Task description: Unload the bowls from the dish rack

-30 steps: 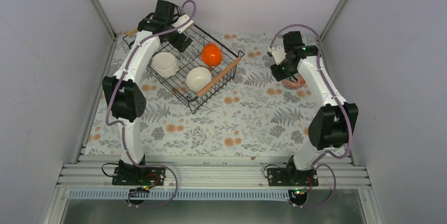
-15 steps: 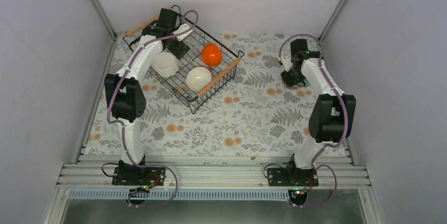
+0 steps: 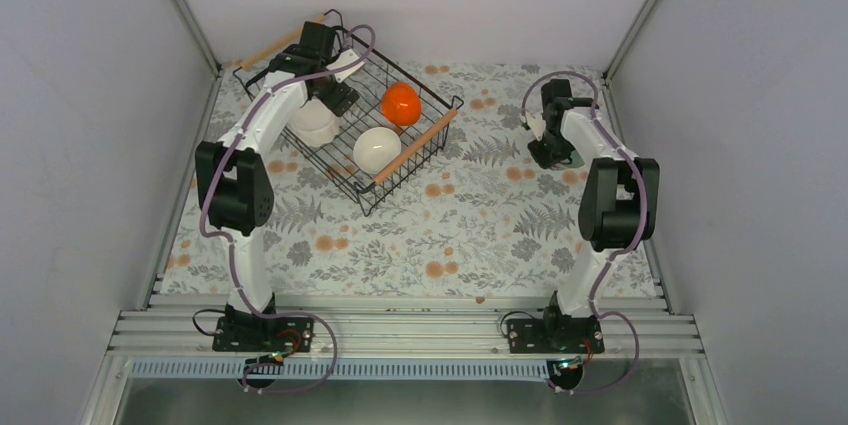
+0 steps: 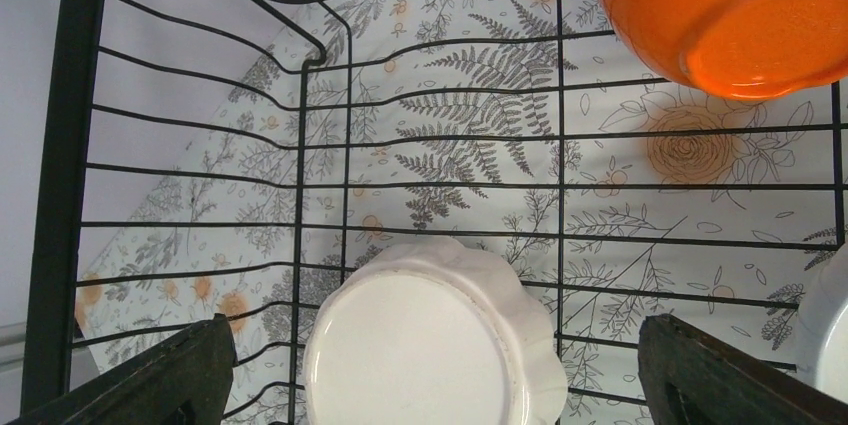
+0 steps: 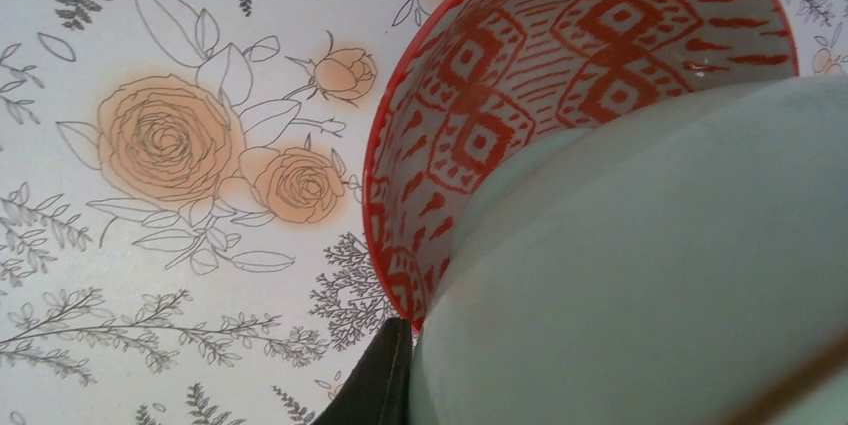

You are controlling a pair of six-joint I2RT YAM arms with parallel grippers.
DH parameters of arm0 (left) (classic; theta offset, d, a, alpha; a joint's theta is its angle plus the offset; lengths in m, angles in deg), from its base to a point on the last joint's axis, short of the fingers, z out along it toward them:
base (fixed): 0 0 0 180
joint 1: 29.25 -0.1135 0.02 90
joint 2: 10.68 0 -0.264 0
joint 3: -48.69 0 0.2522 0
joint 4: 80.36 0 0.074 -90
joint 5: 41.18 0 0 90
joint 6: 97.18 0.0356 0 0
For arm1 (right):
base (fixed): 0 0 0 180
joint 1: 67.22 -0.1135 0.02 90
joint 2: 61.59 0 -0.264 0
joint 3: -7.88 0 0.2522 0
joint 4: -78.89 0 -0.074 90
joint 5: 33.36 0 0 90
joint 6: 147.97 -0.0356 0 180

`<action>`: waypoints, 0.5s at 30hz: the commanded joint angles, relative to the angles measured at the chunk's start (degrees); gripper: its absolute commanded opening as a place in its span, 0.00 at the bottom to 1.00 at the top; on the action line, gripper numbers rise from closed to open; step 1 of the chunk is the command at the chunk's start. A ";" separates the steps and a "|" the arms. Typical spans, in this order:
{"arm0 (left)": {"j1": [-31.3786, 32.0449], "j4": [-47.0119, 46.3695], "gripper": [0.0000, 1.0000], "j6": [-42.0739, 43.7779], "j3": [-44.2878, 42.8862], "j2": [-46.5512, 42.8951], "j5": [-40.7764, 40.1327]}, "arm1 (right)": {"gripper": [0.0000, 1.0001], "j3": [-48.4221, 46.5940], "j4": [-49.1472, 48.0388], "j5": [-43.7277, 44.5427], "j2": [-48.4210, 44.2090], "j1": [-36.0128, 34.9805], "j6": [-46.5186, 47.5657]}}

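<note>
Orange bowl (image 3: 400, 103), plain white bowl (image 3: 376, 148) and scalloped bowl (image 4: 430, 370) are sat in the dish rack (image 3: 416, 145), with the left gripper (image 4: 432, 345) spread wide over the scalloped bowl. Pale green bowl (image 5: 650, 265) is pinched by the right gripper (image 3: 547, 152), held just over the red-patterned bowl (image 5: 560, 55).

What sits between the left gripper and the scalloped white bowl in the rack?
Nothing visible. The open left gripper faces the scalloped bowl directly; the orange bowl lies well aside in the rack.
</note>
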 commanded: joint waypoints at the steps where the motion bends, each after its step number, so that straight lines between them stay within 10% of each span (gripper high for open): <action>1: -0.33 -1.88 1.00 0.05 1.47 -3.16 0.72 | 0.04 -2.50 -2.66 3.67 0.28 -0.03 1.06; 15: -0.34 -1.05 1.00 -0.19 1.49 -3.43 2.57 | 0.10 -5.94 -1.36 1.13 3.20 -0.17 1.21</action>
